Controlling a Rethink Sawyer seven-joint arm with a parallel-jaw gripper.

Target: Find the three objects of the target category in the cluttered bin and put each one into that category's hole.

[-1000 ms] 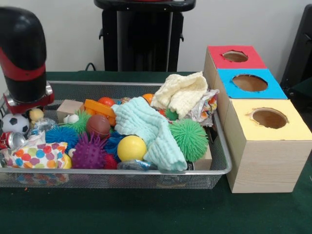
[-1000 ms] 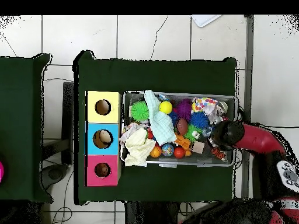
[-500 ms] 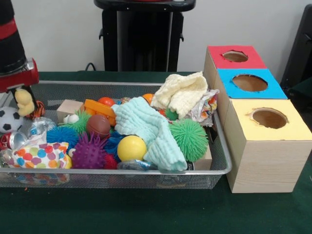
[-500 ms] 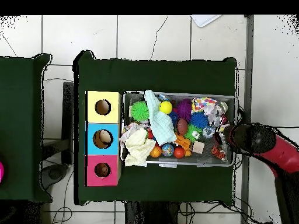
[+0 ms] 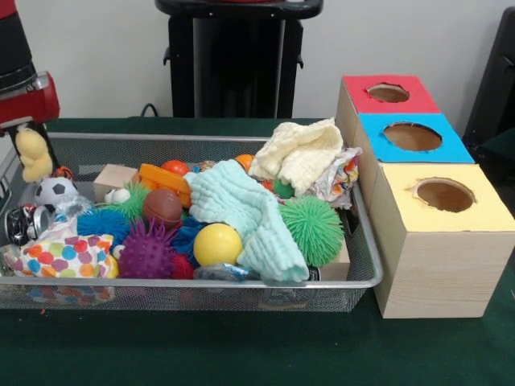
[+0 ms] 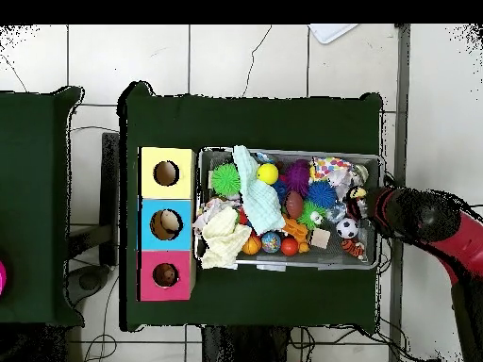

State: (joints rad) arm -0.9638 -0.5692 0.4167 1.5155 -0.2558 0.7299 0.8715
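Above the wire bin's (image 5: pixel 366 277) end farthest from the three-holed sorting box (image 5: pixel 418 173), the gripper (image 5: pixel 32 137) hangs closed on a pale yellow plush toy (image 5: pixel 30 155), which dangles clear of the clutter just over the bin's far corner. The toy looks soft and very light, the sort of thing that squashes under the pinch and may swing or twist on the way across; a hold on its fuller middle seems safer than one on a limp limb, though the gripper bites the toy's top end, its tips masked by the red and black arm (image 6: pixel 424 219) only in the overhead view. What creature the toy is cannot be made out, nor which coloured hole suits it. Directly below it in the bin lie a small soccer ball (image 5: pixel 51 191) and a shiny crumpled wrapper (image 5: pixel 22 223), with a spotted cloth bundle (image 5: pixel 64 257) nearer the camera. Toward the sorting box, a mint washcloth (image 5: pixel 241 211) and a cream cloth (image 5: pixel 302 153) drape over spiky rubber balls (image 5: pixel 310 229) and may well cover other items of the wanted kind. The worktop (image 5: pixel 241 346) is dark green.
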